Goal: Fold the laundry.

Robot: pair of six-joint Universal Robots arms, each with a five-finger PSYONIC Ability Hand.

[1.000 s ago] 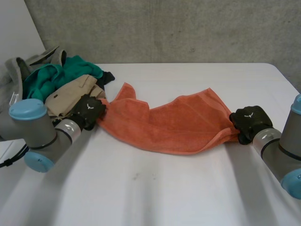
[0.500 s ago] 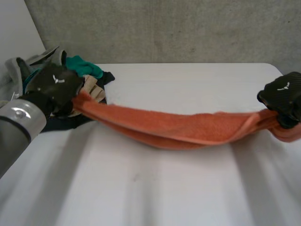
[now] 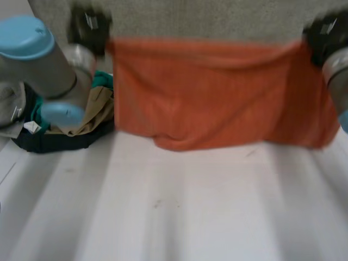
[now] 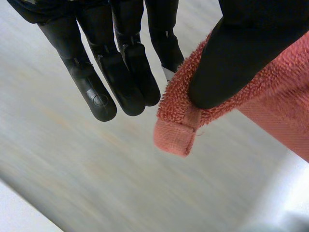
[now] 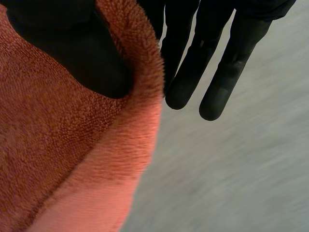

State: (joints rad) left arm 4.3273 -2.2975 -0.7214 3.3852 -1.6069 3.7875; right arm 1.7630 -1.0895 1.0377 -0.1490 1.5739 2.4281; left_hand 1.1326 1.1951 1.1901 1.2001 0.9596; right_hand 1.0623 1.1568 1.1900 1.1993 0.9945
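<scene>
An orange towel (image 3: pixel 217 92) hangs spread in the air above the white table (image 3: pixel 179 206), its lower edge just touching the tabletop. My left hand (image 3: pixel 89 27) holds its upper left corner high up; in the left wrist view the thumb (image 4: pixel 241 53) pinches the towel corner (image 4: pixel 181 130) against the fingers (image 4: pixel 120 67). My right hand (image 3: pixel 326 35) holds the upper right corner; in the right wrist view its thumb (image 5: pixel 72 48) presses the towel (image 5: pixel 58 154) against the fingers (image 5: pixel 203 58).
A heap of laundry (image 3: pixel 70 128) lies at the table's left, with tan, teal and dark pieces, partly behind my left arm (image 3: pixel 43 65). A grey wall (image 3: pixel 206 19) rises behind the table.
Both hands have lifted the towel off the table and pulled it taut, so it went from a slack lying cloth to a hanging sheet.
</scene>
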